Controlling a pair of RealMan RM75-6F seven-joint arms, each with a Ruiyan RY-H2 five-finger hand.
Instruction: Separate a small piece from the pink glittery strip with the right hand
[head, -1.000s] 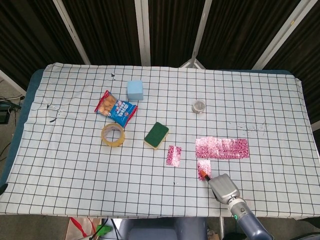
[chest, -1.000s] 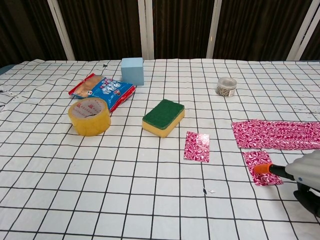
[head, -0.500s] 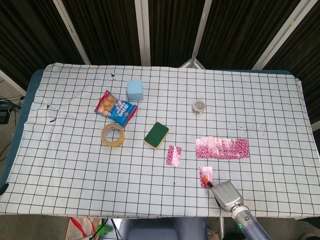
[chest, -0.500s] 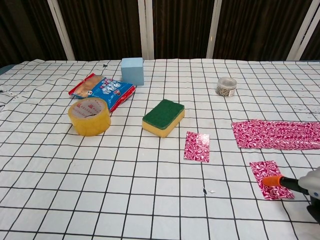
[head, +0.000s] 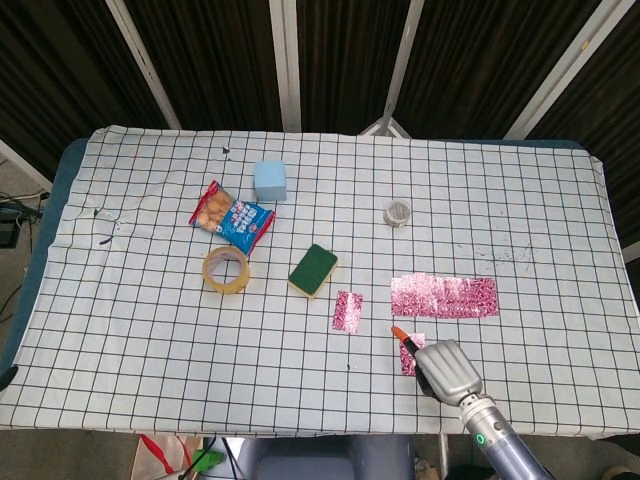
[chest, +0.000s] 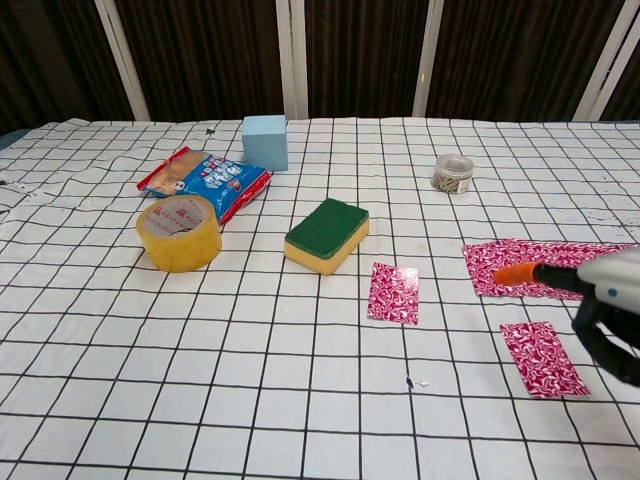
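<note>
The right hand (chest: 600, 300), holding nothing I can see, points an orange-tipped finger at the pink glittery strip (chest: 560, 268); press at its nine o'clock end before pulling.

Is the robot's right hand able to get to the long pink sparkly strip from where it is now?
Probably yes. The right hand is just in front of the pink glittery strip, its orange-tipped finger already over it in the chest view. Only a small cut piece lies nearby, and nothing blocks the way.
</note>
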